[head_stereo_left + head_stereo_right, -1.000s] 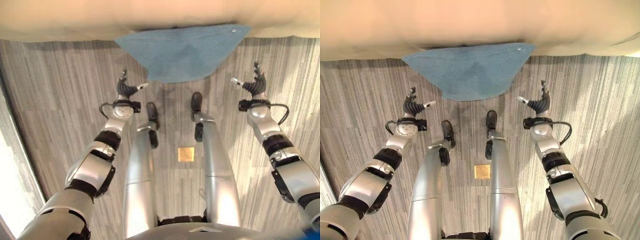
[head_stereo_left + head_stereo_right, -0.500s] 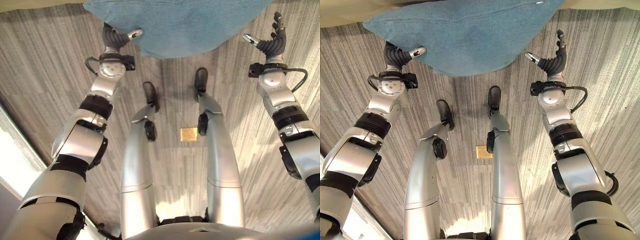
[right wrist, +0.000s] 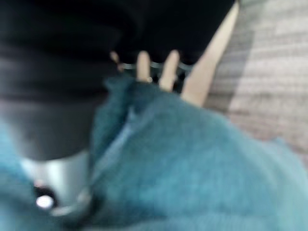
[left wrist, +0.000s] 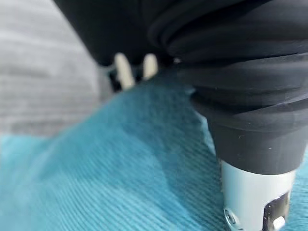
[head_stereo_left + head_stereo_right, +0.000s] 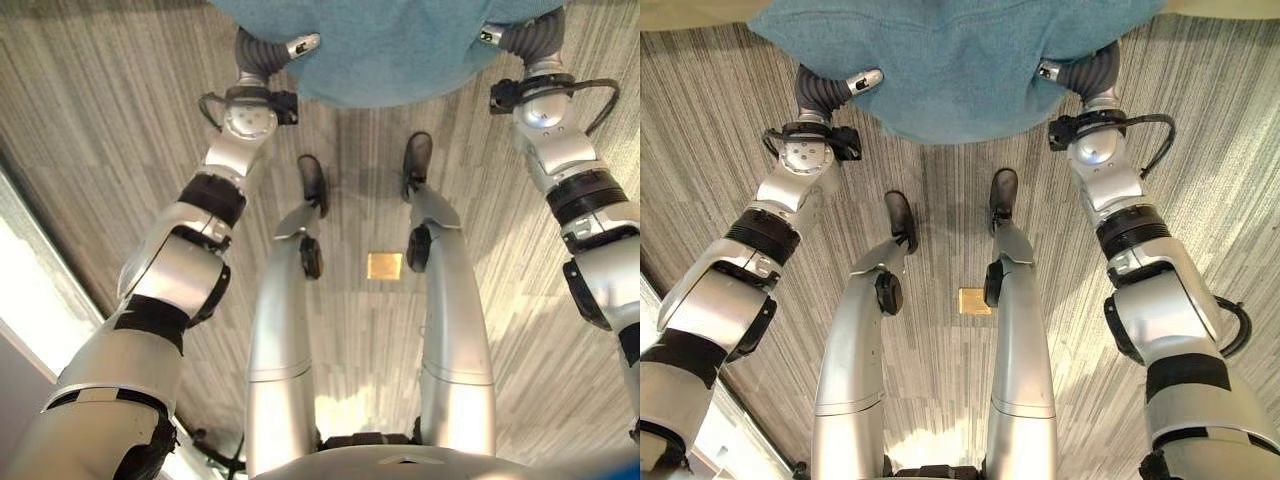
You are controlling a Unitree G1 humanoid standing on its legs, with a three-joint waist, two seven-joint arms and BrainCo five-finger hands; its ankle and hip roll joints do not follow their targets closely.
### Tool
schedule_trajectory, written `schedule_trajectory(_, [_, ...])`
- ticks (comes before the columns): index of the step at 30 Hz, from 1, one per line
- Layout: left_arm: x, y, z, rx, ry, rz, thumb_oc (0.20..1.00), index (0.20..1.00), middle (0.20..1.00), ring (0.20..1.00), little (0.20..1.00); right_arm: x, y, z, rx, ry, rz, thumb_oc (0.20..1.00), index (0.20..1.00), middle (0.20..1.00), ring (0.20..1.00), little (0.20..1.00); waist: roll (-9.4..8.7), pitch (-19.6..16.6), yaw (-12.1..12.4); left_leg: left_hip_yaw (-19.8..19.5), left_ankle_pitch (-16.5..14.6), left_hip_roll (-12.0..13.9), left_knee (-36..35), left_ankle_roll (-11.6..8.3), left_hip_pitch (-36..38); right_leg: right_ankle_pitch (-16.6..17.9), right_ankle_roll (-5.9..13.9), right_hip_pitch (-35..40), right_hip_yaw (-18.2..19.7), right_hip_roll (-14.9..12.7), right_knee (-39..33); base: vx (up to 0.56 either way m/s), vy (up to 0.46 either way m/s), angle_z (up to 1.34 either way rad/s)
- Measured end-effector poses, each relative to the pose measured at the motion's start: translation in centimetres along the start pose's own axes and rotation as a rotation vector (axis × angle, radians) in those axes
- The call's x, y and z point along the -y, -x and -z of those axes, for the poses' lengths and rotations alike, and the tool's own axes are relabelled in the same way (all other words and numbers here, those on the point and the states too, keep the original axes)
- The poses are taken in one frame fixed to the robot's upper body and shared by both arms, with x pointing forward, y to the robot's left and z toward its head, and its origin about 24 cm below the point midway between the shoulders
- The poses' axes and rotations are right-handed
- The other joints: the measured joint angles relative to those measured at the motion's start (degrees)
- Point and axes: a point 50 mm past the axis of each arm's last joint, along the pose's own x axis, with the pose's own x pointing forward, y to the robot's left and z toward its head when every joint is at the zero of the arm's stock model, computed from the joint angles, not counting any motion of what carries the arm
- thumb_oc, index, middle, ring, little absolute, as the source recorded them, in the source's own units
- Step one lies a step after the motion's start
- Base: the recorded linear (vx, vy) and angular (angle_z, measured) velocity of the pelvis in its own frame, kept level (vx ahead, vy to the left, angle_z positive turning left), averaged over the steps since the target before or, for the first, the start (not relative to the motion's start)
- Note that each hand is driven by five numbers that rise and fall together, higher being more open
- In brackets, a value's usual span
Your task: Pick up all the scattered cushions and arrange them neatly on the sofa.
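Cushion of blue-teal corduroy-like fabric [image 5: 960, 60] at the top centre of both eye views, on the grey striped carpet [image 5: 720, 130], with a strip of beige sofa edge [image 5: 690, 12] in the upper left corner. Half a second earlier only the right hand stood clear of its sides, raised with fingers spread; now the left hand [image 5: 835, 88] at upper left and the right hand [image 5: 1080, 72] at upper right press against the cushion's two flanks, each thumb lying on the fabric. The eye views hide the fingers behind the cushion. The wrist views add what those lack: past the left hand [image 4: 250, 144] and the right hand [image 3: 53, 130], pale fingertips [image 3: 166, 72] show straight beyond the cushion's far edge (blurred, so whether they grip it cannot be told). A small brass floor plate [image 5: 385, 265] sits mid-frame.
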Motion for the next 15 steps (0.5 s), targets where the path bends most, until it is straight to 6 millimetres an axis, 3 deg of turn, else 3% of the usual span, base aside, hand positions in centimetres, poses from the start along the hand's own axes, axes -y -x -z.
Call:
schedule_trajectory(9, [-0.5,0.5,0.0,-0.023,0.192,-0.031,0.200,0.200,0.200,0.200,0.200,-1.0,0.7,-0.4,0.009,-0.075,-0.039,0.200,0.200,0.200,0.200,0.200,-0.01,0.2,-1.2,-0.2,0.5,0.6,0.0,-0.22,1.6,0.4,-0.43,1.6,-0.2,0.2,0.1,0.00,-0.037,0.00])
schedule_trajectory(11, [-0.9,1.9,2.6,-0.086,0.204,-0.044,0.200,0.200,0.200,0.200,0.200,-2.4,2.8,2.1,-0.067,-0.135,-0.067,0.200,0.200,0.200,0.200,0.200,-0.05,0.4,-1.8,-0.4,1.0,0.5,-3.1,-0.48,8.2,0.5,-0.44,8.1,-0.6,0.2,-2.4,0.01,-0.016,0.00])
schedule_trajectory(12, [-1.0,4.7,5.8,-0.137,0.250,-0.032,0.200,0.200,0.200,0.200,0.200,-3.2,6.3,5.3,-0.138,-0.173,-0.107,0.200,0.200,0.200,0.200,0.200,0.01,-7.3,-2.0,-0.6,0.7,0.5,-4.3,-0.77,7.8,-0.5,0.38,7.7,-0.7,0.4,-3.1,0.02,-0.042,0.01])
schedule_trajectory(15, [-1.0,5.8,6.5,-0.139,0.259,-0.019,0.200,0.200,0.200,0.200,0.200,-2.6,7.6,6.2,-0.151,-0.176,-0.104,0.200,0.200,0.200,0.200,0.200,0.02,-7.9,-1.9,-1.3,0.5,0.7,-4.4,-0.91,10.7,-0.8,0.07,11.1,-1.5,0.4,-3.1,-0.01,-0.034,0.03])
